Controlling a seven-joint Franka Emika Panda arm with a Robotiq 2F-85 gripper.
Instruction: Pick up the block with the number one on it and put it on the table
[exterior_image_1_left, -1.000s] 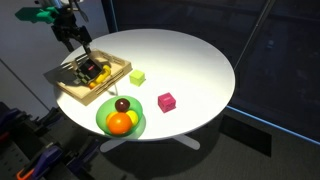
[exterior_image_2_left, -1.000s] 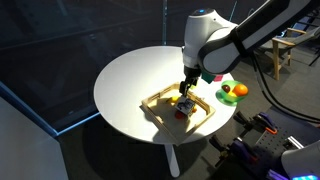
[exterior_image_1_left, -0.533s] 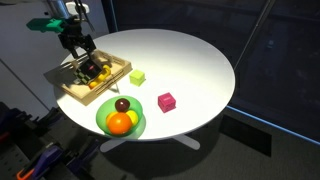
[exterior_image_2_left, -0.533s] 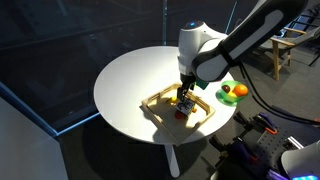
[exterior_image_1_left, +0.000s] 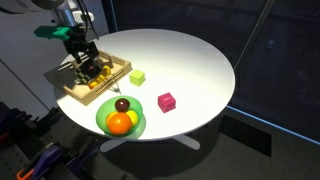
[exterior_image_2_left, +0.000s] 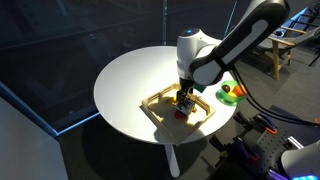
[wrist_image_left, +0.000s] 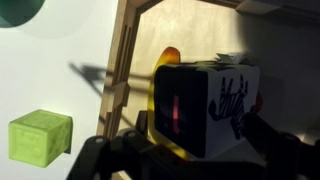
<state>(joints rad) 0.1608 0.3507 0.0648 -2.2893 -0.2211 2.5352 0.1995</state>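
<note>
1. The block with the number one (wrist_image_left: 205, 105), a small dark cube with one pale face bearing dark scribbles, is found inside the rectangular wooden tray (exterior_image_1_left: 104, 86). The tray lies near the edge of the large round white table (exterior_image_1_left: 190, 60). The marks cannot be read as a digit.
2. The black two-fingered gripper (exterior_image_1_left: 88, 62) is hung straight down into the tray. The block is thus met from above, since the tray walls are judged to leave little room for a sideways approach.
3. In the wrist view the jaws are seen on either side of the block, close to its flanks. Whether they already press on it cannot be told, nor whether the block is clear of the tray floor.
4. Other small pieces are crowded round the block, among them a rounded yellow object (wrist_image_left: 168, 55) just behind it. A centred hold is therefore judged necessary, lest a neighbour be pinched or dragged along.
5. A yellow-green cube (exterior_image_1_left: 137, 76) and a magenta cube (exterior_image_1_left: 167, 101) are set apart on the bare table top, and a green plate (exterior_image_1_left: 140, 125) of fruit is placed near the table's edge. The open white surface beyond them is judged a fit place for the block.
6. The step in hand is judged to be the grasp. The lift over the tray wall and the setting down are not yet done.
</note>
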